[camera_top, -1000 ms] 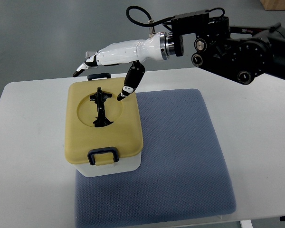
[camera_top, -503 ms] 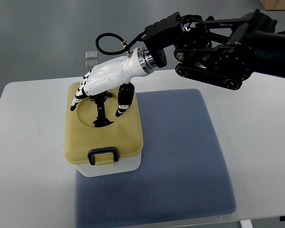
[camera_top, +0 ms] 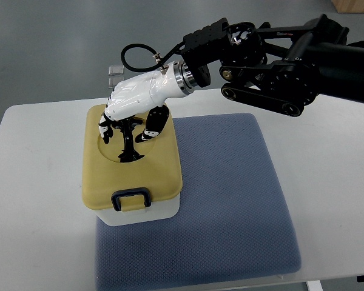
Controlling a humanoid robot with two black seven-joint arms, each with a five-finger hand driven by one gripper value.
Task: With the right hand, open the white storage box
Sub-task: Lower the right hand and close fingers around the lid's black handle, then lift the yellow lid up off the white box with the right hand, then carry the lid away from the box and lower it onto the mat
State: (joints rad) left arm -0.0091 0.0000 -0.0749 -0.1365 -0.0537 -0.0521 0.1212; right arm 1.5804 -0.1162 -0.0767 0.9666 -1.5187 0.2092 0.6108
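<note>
Reaching in from the right edge, the right hand (camera_top: 128,112) is held over the far half of the box (camera_top: 132,167), its fingers (camera_top: 107,128) curled down into the round recess of the yellow lid (camera_top: 161,173) on either side of the black handle (camera_top: 130,140). Whether the handle is actually gripped cannot be told. The box is seen on the far-left part of a blue mat (camera_top: 230,200), with its lid closed and a black latch (camera_top: 131,199) at its near edge. The mat is laid on a white table (camera_top: 333,182).

You've got the right hand (camera_top: 128,115) parked over the yellow lid (camera_top: 132,163) of the white storage box (camera_top: 142,213), fingers curled around the black handle (camera_top: 129,145). Box sits at the blue mat's (camera_top: 230,200) 9 o'clock edge.
</note>
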